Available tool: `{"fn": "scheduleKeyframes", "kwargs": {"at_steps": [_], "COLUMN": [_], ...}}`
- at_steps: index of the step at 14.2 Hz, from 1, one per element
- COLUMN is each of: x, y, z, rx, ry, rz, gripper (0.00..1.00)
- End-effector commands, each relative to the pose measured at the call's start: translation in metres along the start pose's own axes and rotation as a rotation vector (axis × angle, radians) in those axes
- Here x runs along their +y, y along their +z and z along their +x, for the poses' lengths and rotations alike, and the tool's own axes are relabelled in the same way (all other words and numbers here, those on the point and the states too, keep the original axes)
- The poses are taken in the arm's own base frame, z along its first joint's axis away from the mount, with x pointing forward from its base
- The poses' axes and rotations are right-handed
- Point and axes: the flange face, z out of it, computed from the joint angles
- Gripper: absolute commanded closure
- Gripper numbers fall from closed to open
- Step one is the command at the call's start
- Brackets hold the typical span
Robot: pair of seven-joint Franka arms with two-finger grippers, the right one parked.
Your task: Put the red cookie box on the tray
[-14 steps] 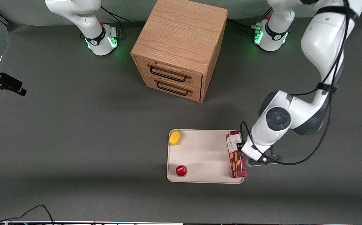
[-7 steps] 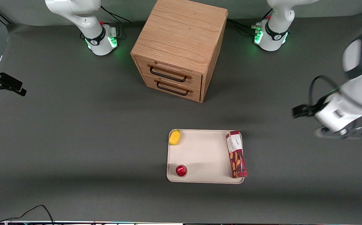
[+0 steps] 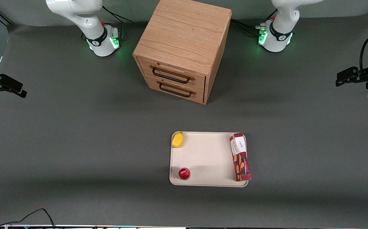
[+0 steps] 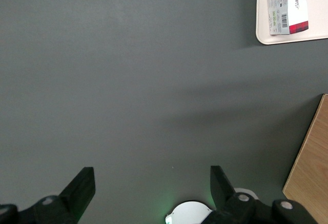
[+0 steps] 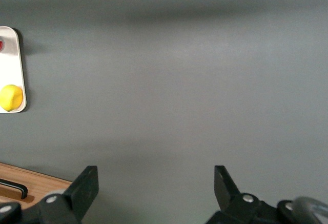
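Note:
The red cookie box (image 3: pixel 240 157) lies flat on the cream tray (image 3: pixel 206 156), along the tray's edge toward the working arm's end, its white end pointing toward the cabinet. In the left wrist view the box (image 4: pixel 288 3) and a tray corner (image 4: pixel 264 34) show at a distance. My gripper (image 3: pixel 343 78) hangs high at the working arm's end of the table, well clear of the tray. It is open (image 4: pixel 152 175), with only bare grey table between its fingers.
A wooden two-drawer cabinet (image 3: pixel 182 47) stands farther from the camera than the tray; its side (image 4: pixel 310 167) shows in the left wrist view. A yellow object (image 3: pixel 178 140) and a small round red-topped object (image 3: pixel 184 173) sit on the tray. The arm's base (image 3: pixel 274 35) glows green.
My gripper has let go of the red cookie box, risen and swung away toward the working arm's end of the table. The box stays where it lay on the tray.

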Motion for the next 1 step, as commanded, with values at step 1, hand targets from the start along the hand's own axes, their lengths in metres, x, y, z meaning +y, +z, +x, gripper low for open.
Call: {"fn": "scheduleKeyframes", "kwargs": {"at_steps": [1], "x": [0.0050], "y": [-0.0044], "z": [0.0046], "rx": [-0.003], "ry": [0.025], "rz": [-0.009], "gripper": [0.00]}}
